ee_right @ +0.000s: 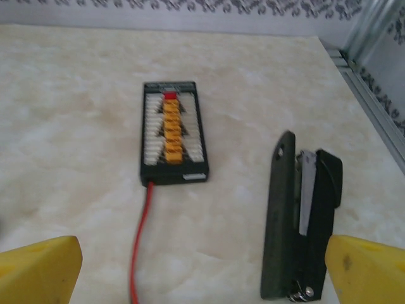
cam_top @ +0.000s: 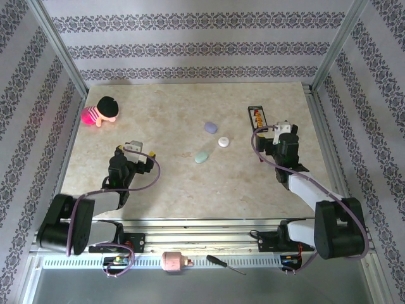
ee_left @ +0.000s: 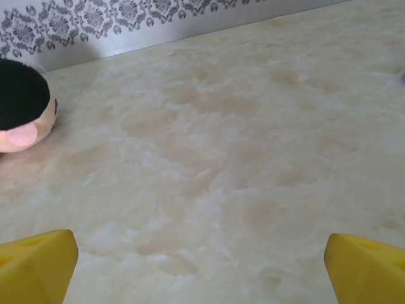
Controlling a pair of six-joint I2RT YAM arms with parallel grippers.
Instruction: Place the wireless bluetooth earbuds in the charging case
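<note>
Three pebble-shaped cases (cam_top: 210,126), one doll (cam_top: 101,112), one connector board (ee_right: 173,132), one stapler (ee_right: 302,215), one screwdriver (cam_top: 225,264)

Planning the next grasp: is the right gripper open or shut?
Open: on the right gripper, the yellow fingertips stand wide apart, gripping nothing.

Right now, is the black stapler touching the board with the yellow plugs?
Apart. The right wrist view shows bare table between the stapler and the board.

Red lead (ee_right: 140,240) below connector board (ee_right: 172,132) cut by frame edge; cases (cam_top: 223,142) left of board too small to resolve.
</note>
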